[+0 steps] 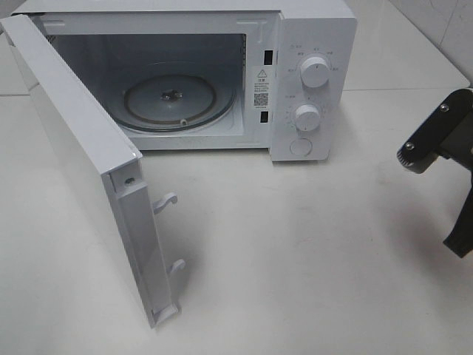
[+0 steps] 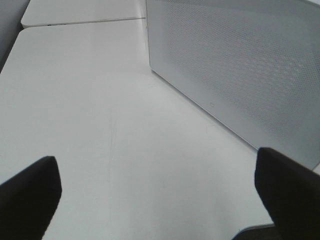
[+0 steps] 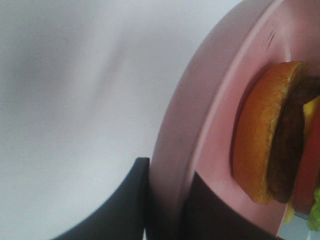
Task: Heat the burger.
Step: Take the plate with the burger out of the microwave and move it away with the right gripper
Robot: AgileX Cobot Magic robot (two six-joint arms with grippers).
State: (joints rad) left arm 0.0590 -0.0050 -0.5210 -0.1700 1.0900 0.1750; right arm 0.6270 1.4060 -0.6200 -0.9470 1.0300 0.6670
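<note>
In the right wrist view the burger (image 3: pixel 272 135), with its golden-brown bun, dark patty and a bit of green lettuce, rests on a pink plate (image 3: pixel 200 100). My right gripper (image 3: pixel 167 207) is shut on the plate's rim, one black finger on each side. The exterior view shows only part of the right arm (image 1: pixel 441 137) at the right edge; burger and plate are out of that view. My left gripper (image 2: pixel 157 200) is open over bare table, with nothing between its fingers (image 2: pixel 27 195).
A white microwave (image 1: pixel 314 44) stands at the back with its door (image 1: pixel 81 163) swung wide open to the left. Its glass turntable (image 1: pixel 174 100) is bare. In the left wrist view, the door's perforated outer face (image 2: pixel 240 65) is close by. White table (image 1: pixel 295 259) lies in front.
</note>
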